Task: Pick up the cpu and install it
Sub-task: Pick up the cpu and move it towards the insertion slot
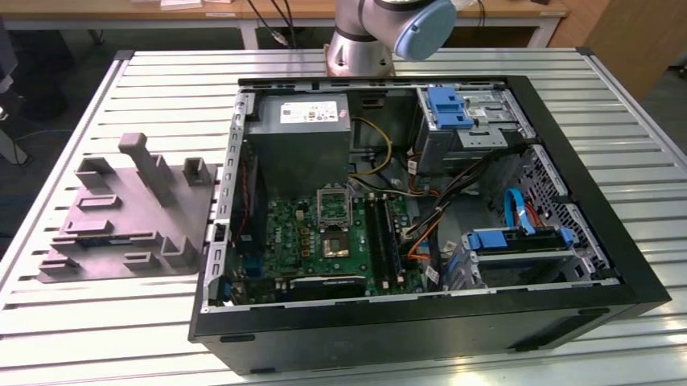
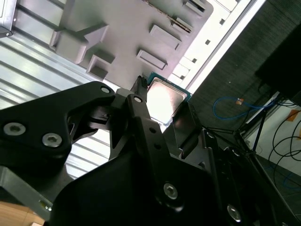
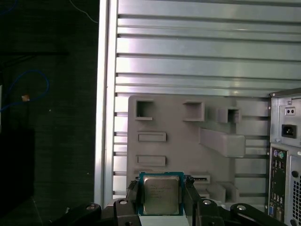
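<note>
Black jaws grip small square silvery-topped cpu [image 3: 160, 194] between them, grey moulded holder tray [image 3: 178, 122] beyond on slatted desk [image 3: 197, 56]. Pick looks done; installing calls for square, level alignment.

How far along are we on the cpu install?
Done: the small square silvery-topped cpu is off the grey moulded plastic tray. In hand: the black gripper is clamped on it, up in the air. Left: it is not yet in the green motherboard inside the open black computer case.
</note>
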Controlling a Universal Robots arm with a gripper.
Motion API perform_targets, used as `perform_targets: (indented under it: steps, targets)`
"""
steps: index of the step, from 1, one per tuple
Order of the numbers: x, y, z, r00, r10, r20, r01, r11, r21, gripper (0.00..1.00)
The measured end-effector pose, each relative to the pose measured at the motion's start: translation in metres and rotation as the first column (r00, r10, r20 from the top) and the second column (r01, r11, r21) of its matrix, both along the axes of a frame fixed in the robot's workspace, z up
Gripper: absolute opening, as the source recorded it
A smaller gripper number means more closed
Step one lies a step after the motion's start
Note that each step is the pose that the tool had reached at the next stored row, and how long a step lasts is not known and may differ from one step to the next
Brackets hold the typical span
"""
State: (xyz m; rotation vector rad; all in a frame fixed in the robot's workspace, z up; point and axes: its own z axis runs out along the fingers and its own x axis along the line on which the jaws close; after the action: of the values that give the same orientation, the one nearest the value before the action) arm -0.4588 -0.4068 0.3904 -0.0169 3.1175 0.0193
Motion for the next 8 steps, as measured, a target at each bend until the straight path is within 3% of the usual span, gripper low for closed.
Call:
perform_targets:
  steps: [8]
  targets:
    - [0.0029, 0.0000, -0.0001, 1.0000, 0.000, 0.0001, 0.000, 1.0000, 0.0000, 0.47]
